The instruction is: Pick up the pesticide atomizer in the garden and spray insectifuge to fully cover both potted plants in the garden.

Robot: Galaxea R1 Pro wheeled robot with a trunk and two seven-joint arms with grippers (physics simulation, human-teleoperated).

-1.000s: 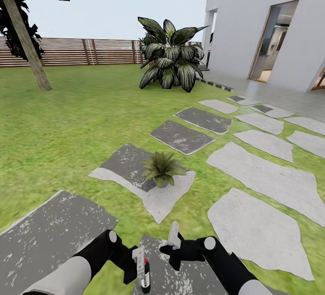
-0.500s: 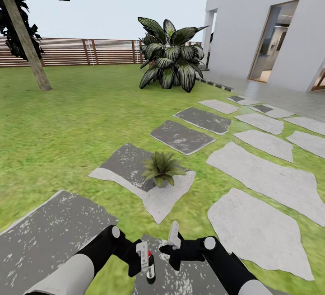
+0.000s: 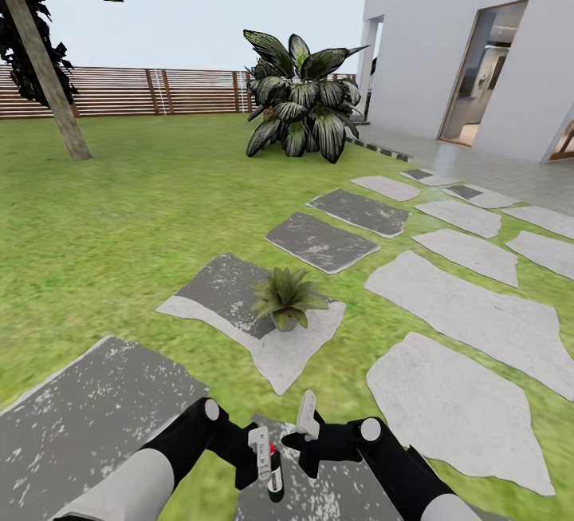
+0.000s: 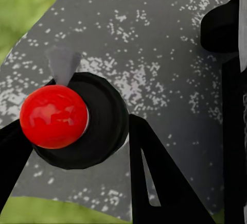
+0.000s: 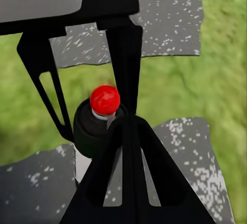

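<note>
The bottle, dark with a red top, is held upright between the fingers of the left gripper, which are pinched against its sides above a grey slab. The right gripper is seen just beside it, with nothing between its fingers; whether they are spread or pressed together cannot be told. A potted plant stands on another slab well ahead of both grippers, with lawn around it.

red-topped black pesticide atomizer
</note>
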